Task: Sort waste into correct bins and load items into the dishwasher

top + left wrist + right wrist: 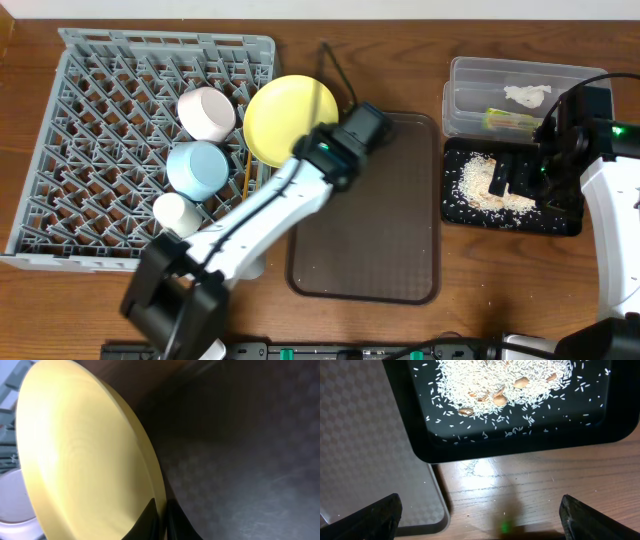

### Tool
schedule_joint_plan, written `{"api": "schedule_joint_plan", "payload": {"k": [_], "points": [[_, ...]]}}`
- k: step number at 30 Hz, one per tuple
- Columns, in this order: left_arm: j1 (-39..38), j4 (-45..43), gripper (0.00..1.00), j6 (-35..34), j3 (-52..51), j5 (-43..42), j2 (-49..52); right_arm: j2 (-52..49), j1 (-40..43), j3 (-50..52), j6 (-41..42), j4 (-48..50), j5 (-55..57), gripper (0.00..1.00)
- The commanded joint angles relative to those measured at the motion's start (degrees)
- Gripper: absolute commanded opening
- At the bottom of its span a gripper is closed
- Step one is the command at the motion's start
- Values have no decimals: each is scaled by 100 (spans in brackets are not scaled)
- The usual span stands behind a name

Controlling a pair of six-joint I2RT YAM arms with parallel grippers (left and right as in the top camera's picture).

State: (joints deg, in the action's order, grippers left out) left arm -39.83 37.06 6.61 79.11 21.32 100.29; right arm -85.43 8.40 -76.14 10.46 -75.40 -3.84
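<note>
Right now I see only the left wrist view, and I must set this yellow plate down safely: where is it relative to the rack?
Observer: The yellow plate straddles the right wall of the grey rack, near its far corner.
Operator: What is in the rack nearby?
Observer: A white bowl, a blue bowl and a white cup stand in a line just left of the plate.
Operator: Is the right hand in my way?
Observer: No. The right hand hangs open over the black tray of rice, well off to the right.

Rack [100, 120] left, serving tray [370, 240] centre, tub [465, 100] behind shallow tray [453, 216], right
</note>
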Motion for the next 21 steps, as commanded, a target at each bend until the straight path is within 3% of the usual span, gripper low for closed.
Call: {"api": "schedule_joint_plan", "payload": {"k": [1, 13, 21], "points": [[304, -15, 8, -249, 15, -898, -452, 105, 20, -101, 20, -9, 37, 98], [1491, -308, 8, -1360, 15, -3077, -879, 105, 20, -98, 20, -57, 39, 98], [2393, -485, 8, -1604, 15, -4638, -879, 105, 20, -101, 20, -59, 39, 98]]}}
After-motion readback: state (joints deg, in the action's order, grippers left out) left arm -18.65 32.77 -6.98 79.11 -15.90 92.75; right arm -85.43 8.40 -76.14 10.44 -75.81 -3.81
